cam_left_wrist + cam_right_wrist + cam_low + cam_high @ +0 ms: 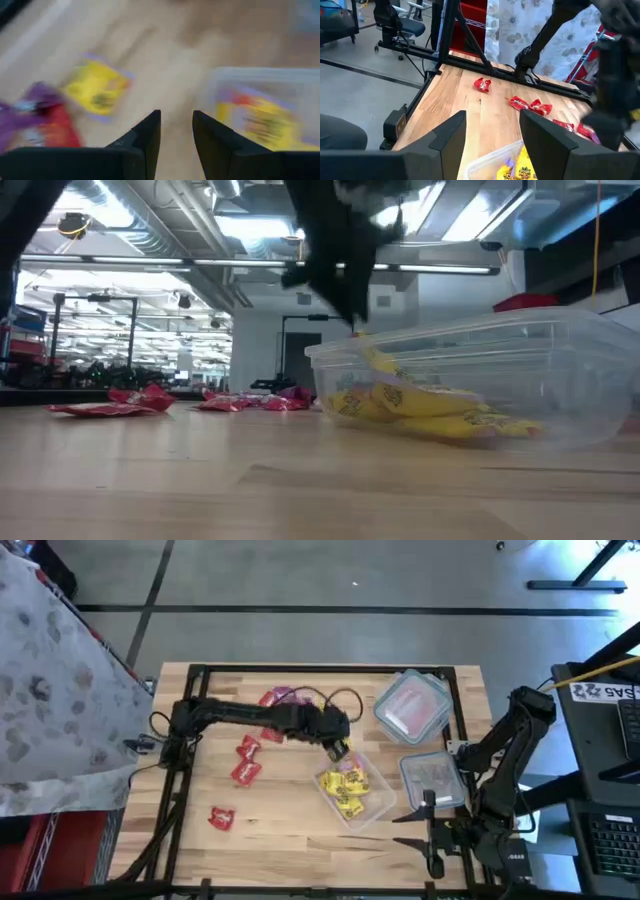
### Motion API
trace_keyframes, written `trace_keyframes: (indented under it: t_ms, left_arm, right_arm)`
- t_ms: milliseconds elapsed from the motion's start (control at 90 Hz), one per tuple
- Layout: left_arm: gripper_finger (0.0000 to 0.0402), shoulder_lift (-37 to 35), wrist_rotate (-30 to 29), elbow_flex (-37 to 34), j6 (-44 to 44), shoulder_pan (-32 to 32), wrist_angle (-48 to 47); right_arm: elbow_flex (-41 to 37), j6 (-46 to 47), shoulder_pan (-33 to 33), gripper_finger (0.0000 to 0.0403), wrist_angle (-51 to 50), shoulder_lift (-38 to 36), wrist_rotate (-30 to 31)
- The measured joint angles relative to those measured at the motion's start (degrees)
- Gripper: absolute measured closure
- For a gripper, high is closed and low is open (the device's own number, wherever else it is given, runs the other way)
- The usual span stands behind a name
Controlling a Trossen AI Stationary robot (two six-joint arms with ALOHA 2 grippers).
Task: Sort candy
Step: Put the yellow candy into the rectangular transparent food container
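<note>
The left arm is reaching across the middle of the wooden desk (280, 830), and the left gripper (340, 749) is hanging just above the far rim of a clear open tub (372, 808) that is holding a pile of yellow candy (345, 790). In the low view a yellow packet (372, 356) is showing directly under the dark gripper at the tub's rim, but whether the jaws are pinching it cannot be told; in the left wrist view the left fingers (145, 137) are standing slightly apart with bare desk showing in the gap between them, so the jaws are reading as released. The same wrist view is showing one yellow packet (99, 89) lying on the desk outside the tub, beside purple and red sweets (37, 117). Red candy is lying in several places: a cluster with purple packets (283, 697) near the far edge under the arm, two red packets (247, 758) to the left of the tub, and a single red packet (221, 818) well apart near the front left. The right gripper (432, 830) is waiting at the desk's front right corner with its jaws spread open, next to a second clear container (432, 781). A third container with a pinkish lid (411, 705) is resting at the far right.
</note>
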Motion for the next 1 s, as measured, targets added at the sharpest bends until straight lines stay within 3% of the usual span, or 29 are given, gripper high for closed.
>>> trace_keyframes:
  t_ms: [322, 600, 722, 933, 1000]
  left_arm:
    - [0.0255, 8.26, 8.03, -0.07, 10.25, 11.57, 1.14]
    - [0.0221, 12.33, 11.64, 0.04, 9.97, 13.54, 1.82]
    - [0.0254, 13.46, 10.95, 0.19, 9.96, 12.11, 2.12]
    - [0.0376, 12.31, 6.98, 0.02, 9.90, 7.66, 1.05]
    - [0.0393, 10.62, 5.90, -0.15, 9.84, 6.09, 0.77]
  right_arm:
    - [0.00, 0.15, 0.00, 0.0231, -0.01, -0.01, 0.00]
    - [0.00, 0.24, 0.00, 0.0231, -0.04, 0.00, 0.00]
    - [0.00, 0.24, 0.00, 0.0231, -0.03, 0.00, 0.00]
    - [0.00, 0.26, 0.00, 0.0231, -0.02, 0.00, 0.00]
    - [0.00, 0.26, 0.00, 0.0231, 0.04, 0.00, 0.00]
